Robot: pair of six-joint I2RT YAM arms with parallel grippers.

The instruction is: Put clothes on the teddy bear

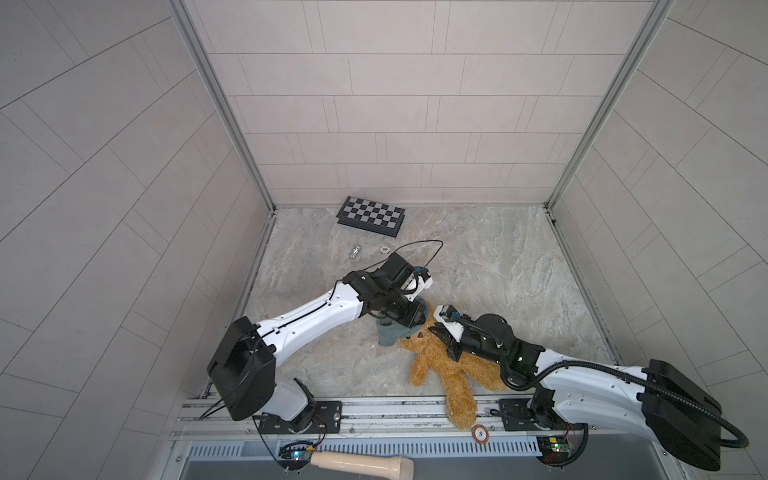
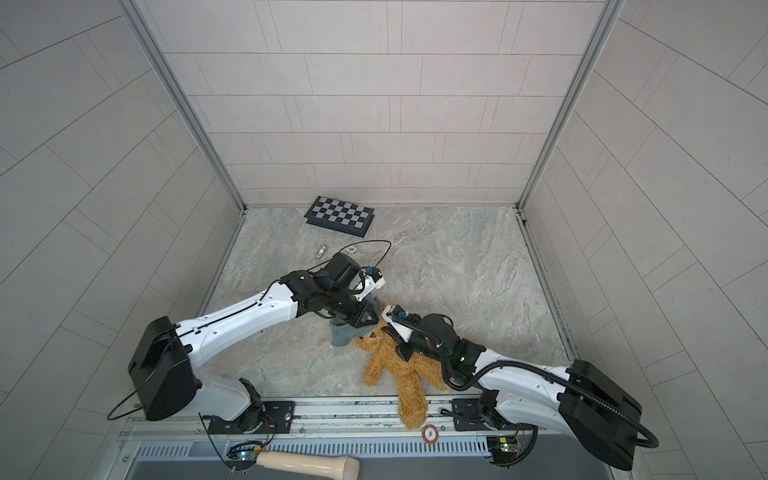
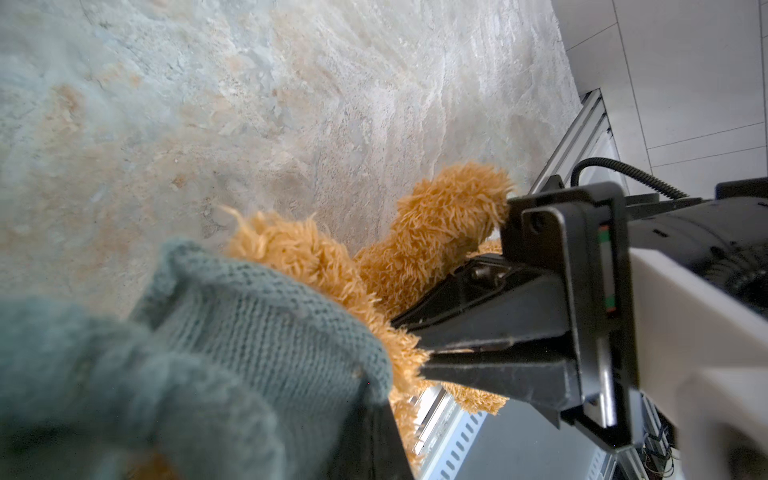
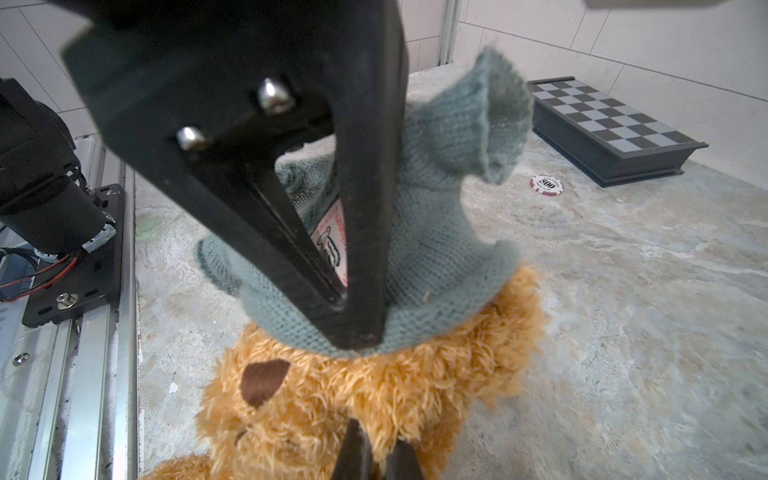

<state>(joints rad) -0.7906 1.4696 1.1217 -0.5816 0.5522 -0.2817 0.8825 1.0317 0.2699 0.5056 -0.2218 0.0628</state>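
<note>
The golden-brown teddy bear [image 1: 440, 365] [image 2: 395, 368] lies near the table's front edge, and one limb hangs over the rail. A grey-green knitted sweater [image 1: 388, 336] [image 4: 440, 232] sits over the top of its head like a cap. My left gripper [image 1: 411, 319] [image 4: 357, 332] is shut on the sweater's lower hem, just above the bear's brown nose [image 4: 262, 380]. My right gripper [image 1: 432, 330] [image 3: 422, 357] [image 4: 370, 457] is shut on a tuft of fur on the bear's head [image 4: 353, 403]. The bear's eyes are hidden.
A folded chessboard box [image 1: 370, 215] lies at the back. A poker chip [image 1: 385, 249] and a small metal piece [image 1: 354, 251] lie in front of it. Another chip [image 1: 480, 433] rests on the front rail [image 1: 374, 409]. A wooden handle [image 1: 361, 463] lies below it.
</note>
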